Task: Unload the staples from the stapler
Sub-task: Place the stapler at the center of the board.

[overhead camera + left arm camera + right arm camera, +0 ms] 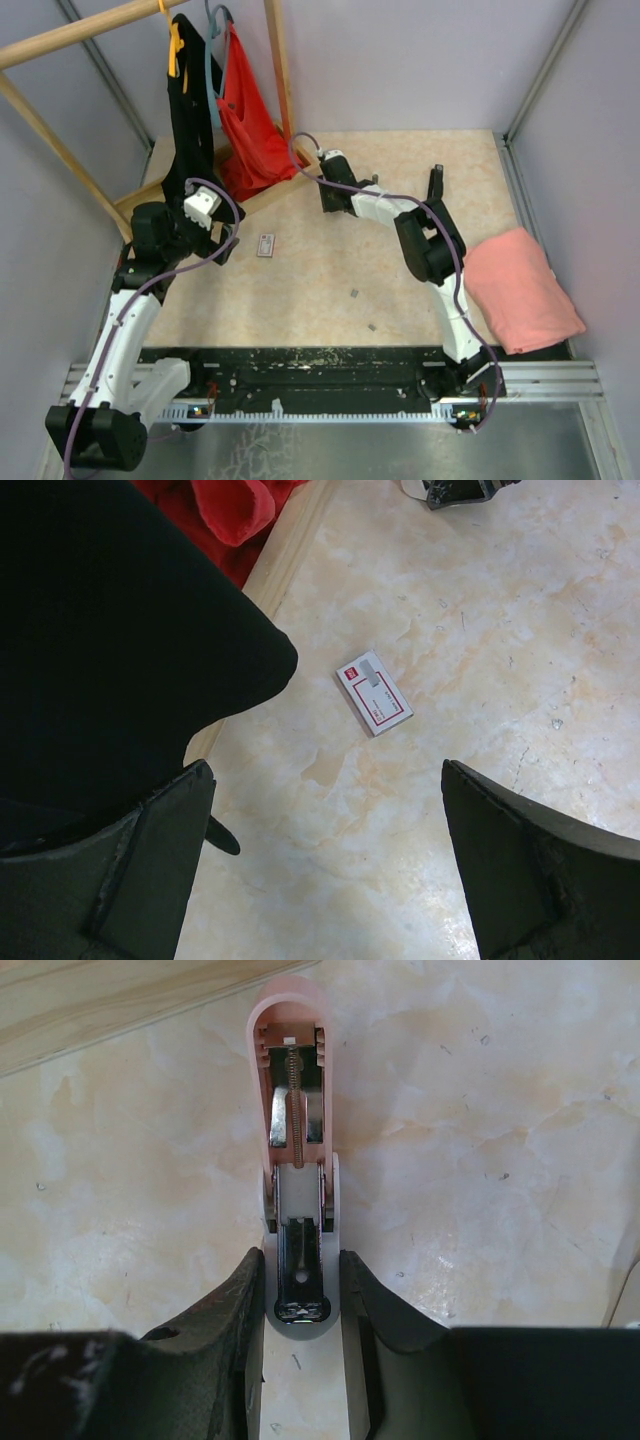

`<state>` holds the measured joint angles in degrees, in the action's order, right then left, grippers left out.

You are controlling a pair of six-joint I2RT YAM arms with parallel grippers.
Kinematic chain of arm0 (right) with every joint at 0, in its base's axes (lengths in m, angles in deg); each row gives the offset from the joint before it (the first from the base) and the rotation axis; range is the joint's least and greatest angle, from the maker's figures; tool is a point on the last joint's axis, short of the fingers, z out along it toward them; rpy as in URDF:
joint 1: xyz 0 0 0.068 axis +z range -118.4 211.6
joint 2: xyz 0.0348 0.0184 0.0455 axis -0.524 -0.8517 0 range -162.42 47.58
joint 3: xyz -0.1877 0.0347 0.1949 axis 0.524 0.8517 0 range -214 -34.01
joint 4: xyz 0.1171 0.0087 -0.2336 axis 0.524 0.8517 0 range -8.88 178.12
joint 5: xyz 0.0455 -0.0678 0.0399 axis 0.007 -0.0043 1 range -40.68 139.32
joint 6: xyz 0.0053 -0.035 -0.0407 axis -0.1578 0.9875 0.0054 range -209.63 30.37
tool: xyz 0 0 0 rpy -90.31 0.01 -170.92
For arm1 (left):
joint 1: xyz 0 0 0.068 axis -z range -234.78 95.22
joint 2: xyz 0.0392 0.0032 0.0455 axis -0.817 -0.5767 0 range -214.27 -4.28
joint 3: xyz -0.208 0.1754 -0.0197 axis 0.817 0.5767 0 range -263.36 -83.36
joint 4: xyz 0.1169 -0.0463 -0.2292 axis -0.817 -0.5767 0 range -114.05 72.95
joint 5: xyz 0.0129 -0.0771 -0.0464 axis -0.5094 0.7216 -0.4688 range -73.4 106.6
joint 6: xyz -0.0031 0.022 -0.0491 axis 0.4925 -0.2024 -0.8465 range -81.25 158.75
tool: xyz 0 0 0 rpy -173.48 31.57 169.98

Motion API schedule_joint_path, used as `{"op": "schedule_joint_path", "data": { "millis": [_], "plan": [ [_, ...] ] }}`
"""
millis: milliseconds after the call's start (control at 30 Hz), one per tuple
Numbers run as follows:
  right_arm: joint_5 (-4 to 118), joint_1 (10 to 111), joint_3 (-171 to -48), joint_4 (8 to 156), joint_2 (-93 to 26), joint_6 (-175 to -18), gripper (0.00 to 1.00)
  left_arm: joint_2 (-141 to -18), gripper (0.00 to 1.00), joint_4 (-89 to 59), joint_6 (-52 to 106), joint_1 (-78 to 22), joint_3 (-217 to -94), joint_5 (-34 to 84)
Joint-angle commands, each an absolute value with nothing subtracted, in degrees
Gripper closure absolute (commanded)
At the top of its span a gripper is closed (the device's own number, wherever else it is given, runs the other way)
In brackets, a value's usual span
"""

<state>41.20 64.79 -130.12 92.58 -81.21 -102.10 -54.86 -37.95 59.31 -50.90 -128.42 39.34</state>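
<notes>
One arm holds the job: your right gripper [300, 1265] pinches the stapler [293, 1090] by the sides of its white base, far out on the table. The stapler's long axis runs straight away from the fingers, with the pink lid swung open beyond the hinge and the channel facing up. You can't make out any staples inside. Your left gripper [325, 775] hangs spread wide over a red-and-white box [374, 692], well apart from the stapler.

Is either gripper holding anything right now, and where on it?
Right gripper holds the open stapler by the free end of its base; left gripper is open, empty.
</notes>
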Motion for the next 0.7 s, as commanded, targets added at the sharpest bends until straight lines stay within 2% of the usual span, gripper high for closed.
{"op": "schedule_joint_path", "data": {
  "millis": [0,233,667],
  "plan": [
    [43.9,65.2,-131.8,91.8,-82.8,-103.4,0.71,-54.9,0.01,-36.7,58.6,-51.6,-128.1,40.6],
    [43.9,66.1,-132.8,92.2,-83.8,-103.4,0.61,-54.8,0.01,-36.6,58.6,-52.0,-128.0,41.1],
    [43.7,66.5,-134.4,93.2,-84.7,-103.5,0.59,-54.8,0.01,-36.5,58.6,-52.5,-127.8,41.8]
  ]
}}
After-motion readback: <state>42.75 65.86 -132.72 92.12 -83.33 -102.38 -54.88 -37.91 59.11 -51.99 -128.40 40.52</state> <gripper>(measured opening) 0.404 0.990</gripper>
